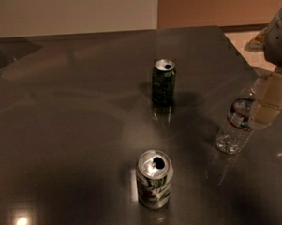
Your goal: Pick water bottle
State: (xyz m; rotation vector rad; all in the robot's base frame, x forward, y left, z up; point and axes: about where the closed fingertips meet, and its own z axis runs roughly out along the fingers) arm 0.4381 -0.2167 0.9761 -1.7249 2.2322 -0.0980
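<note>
The water bottle [235,126] is a clear ribbed plastic bottle with a dark label edged in red. It stands at the right of the dark table [76,126], leaning to the upper right, with its base on the surface. My gripper [268,97] comes in from the right edge and sits at the bottle's upper part, hiding the neck and cap. It is open and does not hold the bottle.
A dark green can [163,82] stands upright at the table's middle back. A silver-and-green can [154,178] stands upright at the front middle, left of the bottle. The table's right edge runs just behind the bottle, with pale floor beyond it.
</note>
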